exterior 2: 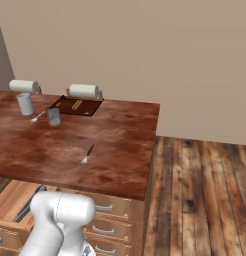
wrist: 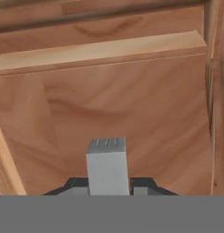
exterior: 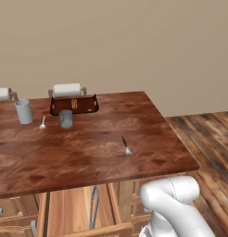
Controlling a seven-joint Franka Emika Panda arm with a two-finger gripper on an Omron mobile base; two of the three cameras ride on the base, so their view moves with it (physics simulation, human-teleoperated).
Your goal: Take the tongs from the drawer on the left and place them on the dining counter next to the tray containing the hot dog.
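On the glossy reddish-brown tabletop [exterior: 102, 152], running left to right: a grey cup [exterior: 24, 111], a small spoon [exterior: 42, 123], a second grey cup [exterior: 66, 119], then a dark brown tray [exterior: 90, 104] at about eleven o'clock, with the hot dog [exterior: 74, 103] lying inside it. A fork [exterior: 125, 145] lies nearer the middle. Below the tabletop's near edge the drawer [exterior: 69, 213] stands open. On its pale wooden floor lie the grey tongs; the hand [wrist: 108, 190] is outside the drawer, closed and empty.

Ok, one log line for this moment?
tool: shut, empty | place: outside open drawer | tray: on dining counter, tongs not yet placed
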